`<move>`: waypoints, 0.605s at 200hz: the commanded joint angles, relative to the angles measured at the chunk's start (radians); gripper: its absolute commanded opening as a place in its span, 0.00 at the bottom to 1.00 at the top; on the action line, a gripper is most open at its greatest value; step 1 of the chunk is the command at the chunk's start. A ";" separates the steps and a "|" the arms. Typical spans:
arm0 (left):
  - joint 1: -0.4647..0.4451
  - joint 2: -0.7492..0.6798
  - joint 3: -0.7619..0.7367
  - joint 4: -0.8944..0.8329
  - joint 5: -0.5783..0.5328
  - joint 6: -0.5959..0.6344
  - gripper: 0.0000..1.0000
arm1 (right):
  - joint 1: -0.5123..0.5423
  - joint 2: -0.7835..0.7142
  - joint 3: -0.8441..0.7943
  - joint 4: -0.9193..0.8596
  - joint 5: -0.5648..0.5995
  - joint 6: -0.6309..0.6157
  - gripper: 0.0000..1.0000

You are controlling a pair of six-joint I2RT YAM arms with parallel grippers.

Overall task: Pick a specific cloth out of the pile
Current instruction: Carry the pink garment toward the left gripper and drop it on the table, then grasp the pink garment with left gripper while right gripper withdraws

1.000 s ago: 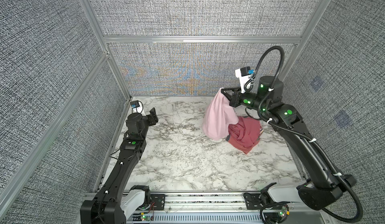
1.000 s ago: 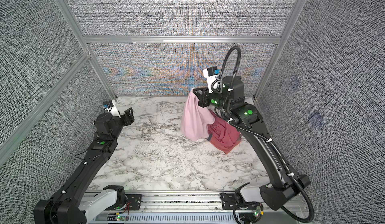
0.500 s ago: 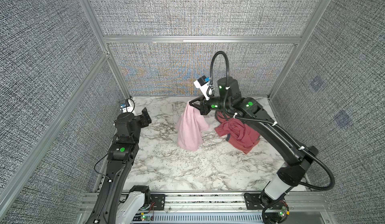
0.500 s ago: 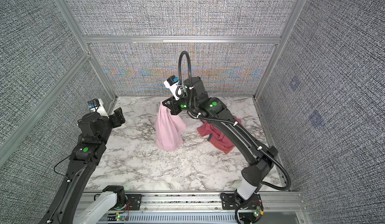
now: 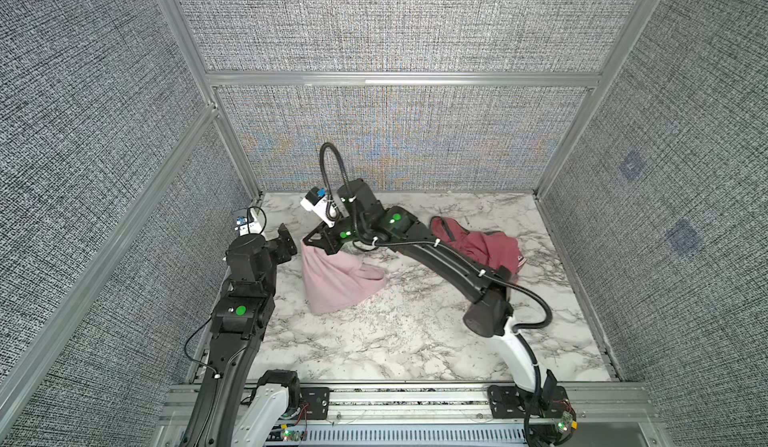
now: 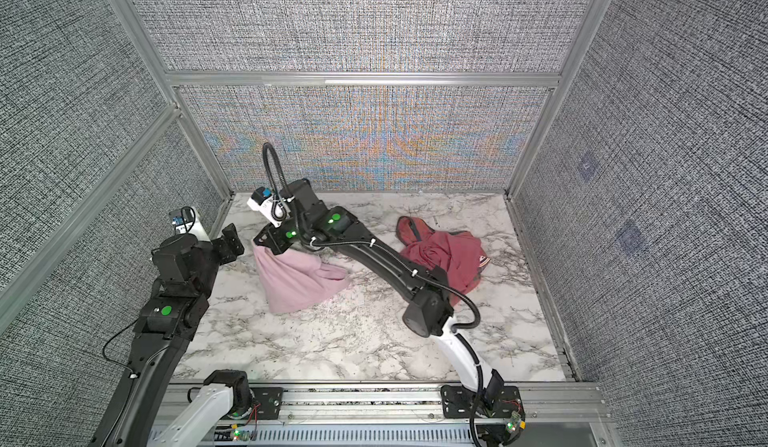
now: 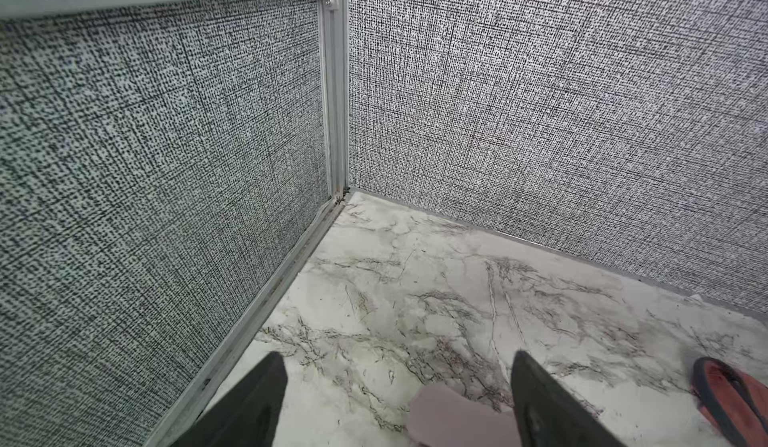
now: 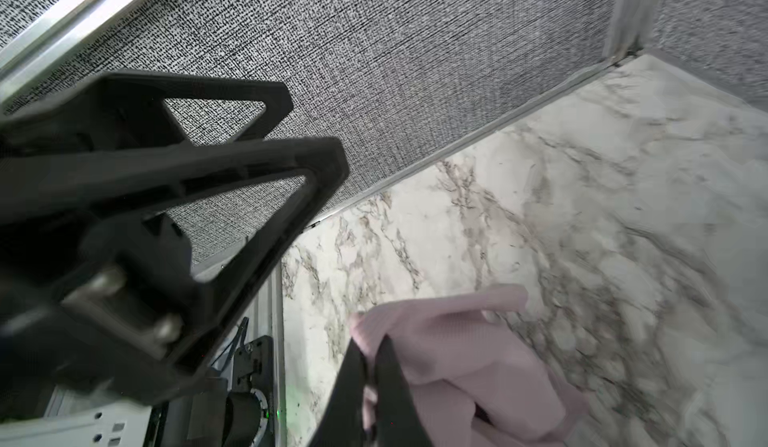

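The pale pink cloth (image 5: 336, 278) (image 6: 295, 278) stands in a peaked heap on the marble at the left, its lower part resting on the table. My right gripper (image 5: 312, 243) (image 6: 262, 242) (image 8: 370, 345) holds its top corner, and the wrist view shows pink fabric (image 8: 457, 341) pinched between the two near-closed fingers. Close to the cloth's left, my left gripper (image 5: 289, 237) (image 6: 230, 239) (image 7: 397, 355) is open; a pink corner (image 7: 457, 416) shows low between its fingers, untouched. The coral-red garment (image 5: 486, 245) (image 6: 449, 253) (image 7: 731, 395) of the pile lies apart at the back right.
Grey woven walls with aluminium posts (image 5: 232, 141) enclose the marble table (image 5: 395, 341) on three sides. The left gripper hangs near the back-left corner (image 7: 338, 193). The right arm's forearm (image 5: 449, 262) stretches across the table in front of the red garment.
The right arm carried the pink cloth from beside the red garment leftward across the table and lowered it until it rests there. The left gripper opened wider.
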 commanded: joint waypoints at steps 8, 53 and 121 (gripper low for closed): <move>0.006 0.008 0.010 -0.003 -0.005 0.021 0.86 | 0.015 0.007 -0.001 0.046 -0.050 0.062 0.59; 0.006 0.033 -0.011 0.042 0.121 -0.002 0.85 | -0.013 -0.252 -0.396 0.171 0.088 0.031 0.65; -0.172 0.205 -0.137 0.164 0.350 -0.089 0.75 | -0.186 -0.697 -1.074 0.348 0.304 0.136 0.65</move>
